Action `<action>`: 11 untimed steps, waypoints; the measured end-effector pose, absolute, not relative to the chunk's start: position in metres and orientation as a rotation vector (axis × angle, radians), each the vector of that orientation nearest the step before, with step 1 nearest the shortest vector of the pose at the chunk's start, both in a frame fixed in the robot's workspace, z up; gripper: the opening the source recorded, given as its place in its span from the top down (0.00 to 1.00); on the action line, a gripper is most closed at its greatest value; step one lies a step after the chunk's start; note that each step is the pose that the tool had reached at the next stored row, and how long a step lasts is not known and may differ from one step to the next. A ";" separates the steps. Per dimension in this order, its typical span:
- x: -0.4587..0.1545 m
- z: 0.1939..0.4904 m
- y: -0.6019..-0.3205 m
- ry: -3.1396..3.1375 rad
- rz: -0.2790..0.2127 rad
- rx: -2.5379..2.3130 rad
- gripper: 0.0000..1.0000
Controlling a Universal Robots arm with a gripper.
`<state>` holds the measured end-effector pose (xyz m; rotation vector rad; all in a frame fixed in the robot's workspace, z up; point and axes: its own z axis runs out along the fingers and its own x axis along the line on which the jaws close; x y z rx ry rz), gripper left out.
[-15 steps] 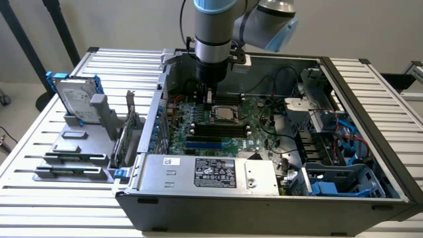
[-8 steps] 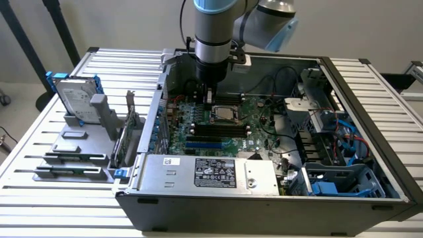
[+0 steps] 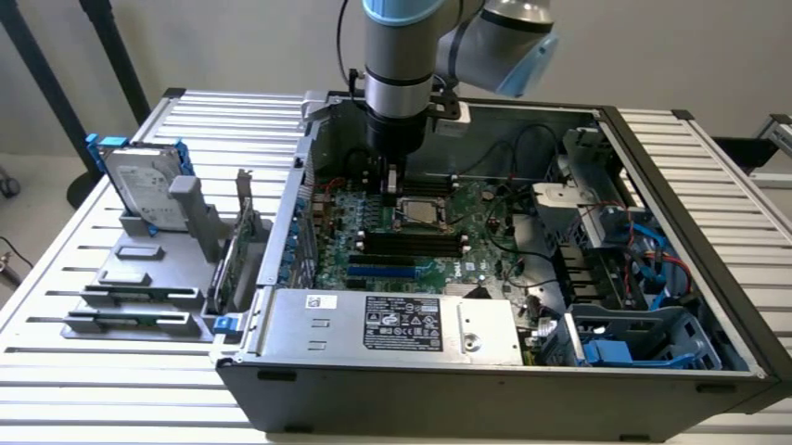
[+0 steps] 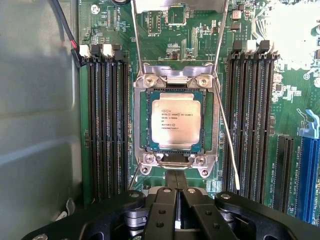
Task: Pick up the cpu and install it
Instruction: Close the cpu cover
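Hovering the hand [image 4: 176, 182], closed and gripping nothing, just beside the socket [image 4: 145, 81], the cpu [image 4: 176, 120] lying flat inside, already seated.

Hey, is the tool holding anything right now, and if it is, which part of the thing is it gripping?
Nothing is held. The tool is shut and empty, and the cpu lies flat in its socket, not between the tool's fingers.

Robotics lab or assembly test cell is indicated. A robot arm [image 3: 402, 56] is seen above a slatted aluminium tabletop [image 3: 693, 158]. An opened PC case [image 3: 495, 399] is laid flat, with motherboard [image 4: 295, 100] and cpu [image 4: 176, 121] exposed. Parts, including a hard drive [image 3: 139, 185], are racked in a grey fixture [image 3: 136, 306].
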<state>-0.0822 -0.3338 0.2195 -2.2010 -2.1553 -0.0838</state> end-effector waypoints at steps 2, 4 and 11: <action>-0.079 0.220 -0.334 -2.155 -0.084 -2.201 0.89; -0.071 0.222 -0.334 -2.153 -0.085 -2.199 0.89; -0.039 0.245 -0.334 -2.145 -0.080 -2.192 0.89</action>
